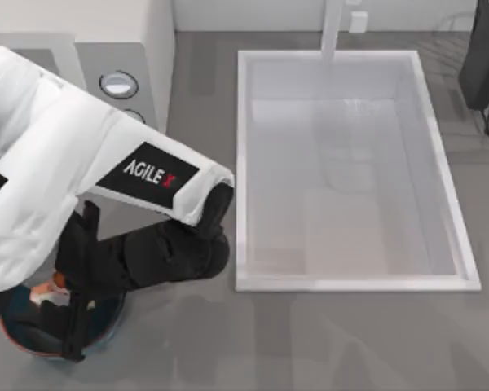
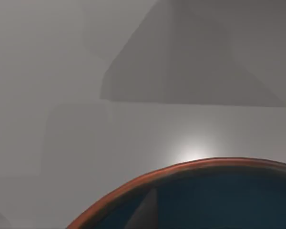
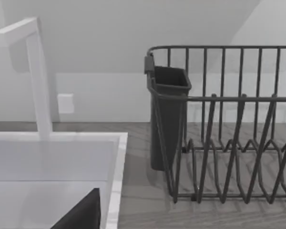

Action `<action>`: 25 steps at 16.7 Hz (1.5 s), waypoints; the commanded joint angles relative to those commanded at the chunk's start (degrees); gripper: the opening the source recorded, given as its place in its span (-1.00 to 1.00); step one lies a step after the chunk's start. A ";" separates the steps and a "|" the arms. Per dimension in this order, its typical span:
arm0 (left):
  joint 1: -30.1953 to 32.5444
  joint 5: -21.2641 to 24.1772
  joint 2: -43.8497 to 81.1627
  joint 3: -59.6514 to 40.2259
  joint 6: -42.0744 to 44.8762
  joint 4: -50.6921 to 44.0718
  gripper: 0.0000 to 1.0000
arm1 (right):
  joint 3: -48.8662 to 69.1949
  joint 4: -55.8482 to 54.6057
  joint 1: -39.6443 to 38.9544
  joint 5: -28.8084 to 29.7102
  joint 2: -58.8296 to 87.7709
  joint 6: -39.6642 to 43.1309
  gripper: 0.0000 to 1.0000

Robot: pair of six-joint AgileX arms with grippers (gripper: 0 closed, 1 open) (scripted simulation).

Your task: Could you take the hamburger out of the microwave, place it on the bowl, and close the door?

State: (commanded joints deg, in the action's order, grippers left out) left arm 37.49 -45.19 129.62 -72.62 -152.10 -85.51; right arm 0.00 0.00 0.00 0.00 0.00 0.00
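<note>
Left gripper [image 1: 65, 314], lower left, over bowl [image 1: 106, 326]; fingers' grip cannot tell. Hamburger [image 1: 50, 289] placing; next, release, shut door.

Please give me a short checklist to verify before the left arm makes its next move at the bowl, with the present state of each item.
1. Left gripper is over the bowl at the table's front left: ok.
2. Hamburger is inside the bowl's rim, under the gripper: ok, though mostly hidden.
3. Fingers released from the hamburger: cannot tell.
4. Bowl rim shows close in the left wrist view, bowl upright: ok.
5. Microwave door closed: cannot tell, the arm covers it.
6. Sink beside the arm is clear of its path: ok.
</note>
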 joint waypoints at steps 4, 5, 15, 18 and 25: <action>-1.94 1.09 -3.24 3.14 3.50 3.21 1.00 | 0.00 0.00 0.00 0.00 0.00 0.00 1.00; -3.15 1.82 -5.45 5.14 5.87 5.39 1.00 | 0.00 0.00 0.00 0.00 0.00 0.00 1.00; -21.82 16.86 -54.31 37.78 62.16 45.07 1.00 | 0.00 0.00 0.00 0.00 0.00 0.00 1.00; -27.24 23.30 -73.39 48.23 87.42 57.45 1.00 | 0.00 0.00 0.00 0.00 0.00 0.00 1.00; -35.44 37.72 -112.82 66.28 133.87 78.61 1.00 | 0.00 0.00 0.00 0.00 0.00 0.00 1.00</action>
State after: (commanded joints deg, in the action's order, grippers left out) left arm 2.05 -7.47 16.79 -6.34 -18.23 -6.90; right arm 0.00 0.00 0.00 0.00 0.00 0.00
